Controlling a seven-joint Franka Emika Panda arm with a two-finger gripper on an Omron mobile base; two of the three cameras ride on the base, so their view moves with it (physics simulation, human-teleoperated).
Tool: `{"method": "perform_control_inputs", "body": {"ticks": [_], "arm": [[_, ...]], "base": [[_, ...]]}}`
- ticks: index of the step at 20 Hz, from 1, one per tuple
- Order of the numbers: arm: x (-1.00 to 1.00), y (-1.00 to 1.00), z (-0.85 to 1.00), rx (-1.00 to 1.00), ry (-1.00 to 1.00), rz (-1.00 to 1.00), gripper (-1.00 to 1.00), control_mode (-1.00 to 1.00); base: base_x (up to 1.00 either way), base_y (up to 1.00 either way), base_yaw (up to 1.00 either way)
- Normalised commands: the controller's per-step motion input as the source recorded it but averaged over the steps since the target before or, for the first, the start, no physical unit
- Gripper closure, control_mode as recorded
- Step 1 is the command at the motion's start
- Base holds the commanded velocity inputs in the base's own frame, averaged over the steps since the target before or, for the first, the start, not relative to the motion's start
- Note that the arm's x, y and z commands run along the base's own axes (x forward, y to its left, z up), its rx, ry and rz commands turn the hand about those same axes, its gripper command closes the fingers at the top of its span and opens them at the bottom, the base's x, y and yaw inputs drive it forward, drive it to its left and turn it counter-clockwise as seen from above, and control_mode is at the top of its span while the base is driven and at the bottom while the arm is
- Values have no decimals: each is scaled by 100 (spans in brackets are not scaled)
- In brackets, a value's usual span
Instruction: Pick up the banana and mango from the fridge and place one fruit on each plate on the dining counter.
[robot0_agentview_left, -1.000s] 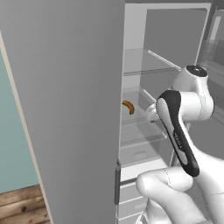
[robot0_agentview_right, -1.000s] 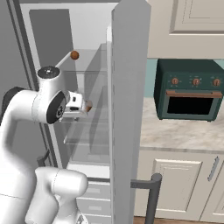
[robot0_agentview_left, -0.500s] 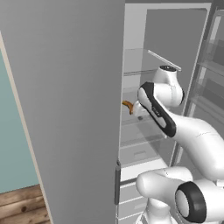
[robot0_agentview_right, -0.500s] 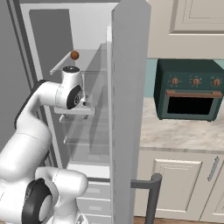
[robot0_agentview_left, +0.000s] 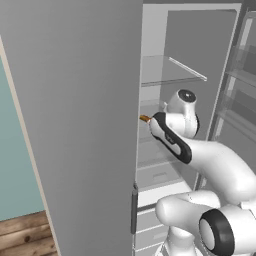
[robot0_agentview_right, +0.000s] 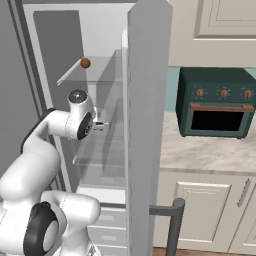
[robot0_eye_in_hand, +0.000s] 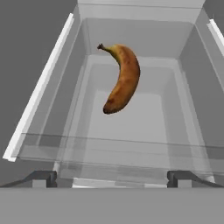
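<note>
Banana (robot0_eye_in_hand: 122, 78), brown-speckled yellow and curved, lies on a clear glass shelf (robot0_eye_in_hand: 131, 127) inside the tall grey fridge (robot0_agentview_left: 80, 100), ahead of the two-finger gripper (robot0_eye_in_hand: 112, 178), whose dark fingertips (robot0_eye_in_hand: 41, 178) stand wide apart with nothing between them. On a higher glass shelf (robot0_agentview_right: 92, 72), a small round orange-brown mango (robot0_agentview_right: 85, 63) sits toward the back. A dark green countertop oven (robot0_agentview_right: 217, 102) stands on the marbled worktop (robot0_agentview_right: 210, 152).

A banana (robot0_eye_in_hand: 122, 78) lies on a clear glass shelf (robot0_eye_in_hand: 131, 131) inside the open fridge (robot0_agentview_left: 75, 100), a mango (robot0_agentview_right: 85, 63) on the shelf above.
</note>
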Motion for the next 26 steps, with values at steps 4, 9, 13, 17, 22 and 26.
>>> {"method": "perform_control_inputs", "body": {"ticks": [4,9,13,17,22,26], "arm": [[48,0,38,1,-7,-1,-100,-100],[58,0,14,1,23,-4,-100,-100],[71,0,-21,0,14,-9,-100,-100],[64,0,-47,0,0,-6,-100,-100],[20,0,-69,0,-2,-1,-100,-100],[8,0,-26,0,-3,0,-100,-100]], "base": [[0,0,0],[0,0,0],[0,0,0],[0,0,0],[0,0,0],[0,0,0]]}}
